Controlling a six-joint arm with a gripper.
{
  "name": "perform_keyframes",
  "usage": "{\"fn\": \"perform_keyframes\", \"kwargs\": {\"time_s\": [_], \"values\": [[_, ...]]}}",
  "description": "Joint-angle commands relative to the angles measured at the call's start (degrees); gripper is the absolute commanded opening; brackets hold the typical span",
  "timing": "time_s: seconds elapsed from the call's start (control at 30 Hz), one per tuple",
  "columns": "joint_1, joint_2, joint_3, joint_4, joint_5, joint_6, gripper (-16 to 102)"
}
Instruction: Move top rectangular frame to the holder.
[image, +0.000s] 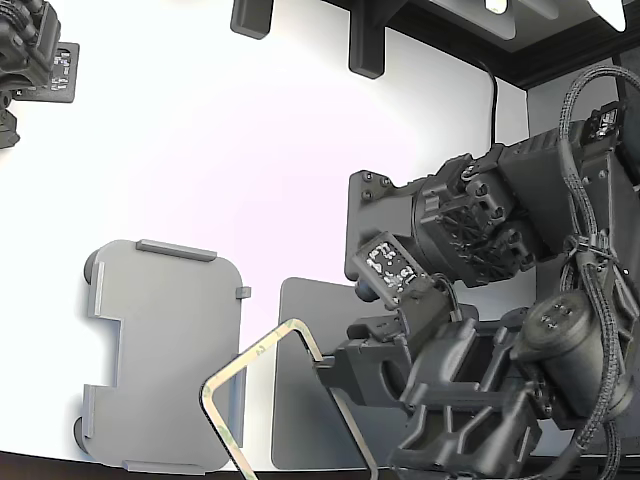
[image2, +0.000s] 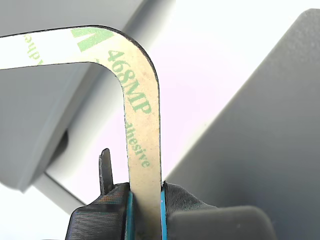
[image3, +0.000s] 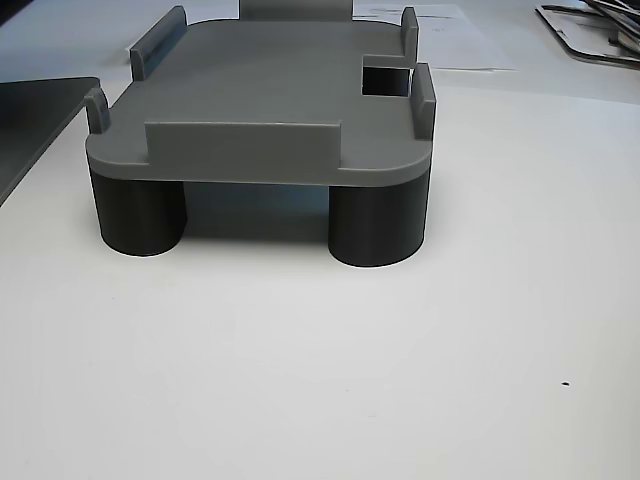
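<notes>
End effector (image2: 145, 210) grips the frame (image: 262, 352), tilted up, with the holder (image: 160, 350) toward the exterior view's left.

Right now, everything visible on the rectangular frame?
The rectangular frame is a thin, flat tan strip loop with rounded corners and an open centre, paper-like, printed with green "468MP" and "adhesive" lettering. The gripper pinches one side. It hangs tilted, one corner overlapping the holder, the rest above the dark mat. Its lower part is cut off.
</notes>
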Motion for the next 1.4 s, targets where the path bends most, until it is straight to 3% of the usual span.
{"fn": "perform_keyframes", "kwargs": {"time_s": [0.0, 0.3, 0.67, 1.37], "values": [[-4.3, -1.1, -2.5, 0.6, -0.1, 1.7, -12], [-13.1, -8.3, -8.4, 0.6, 2.0, 9.3, -12], [-14.5, -17.4, -18.8, 0.6, 3.3, 16.2, -12], [-15.6, -19.0, -17.1, 0.6, 1.0, 17.8, -12]]}}
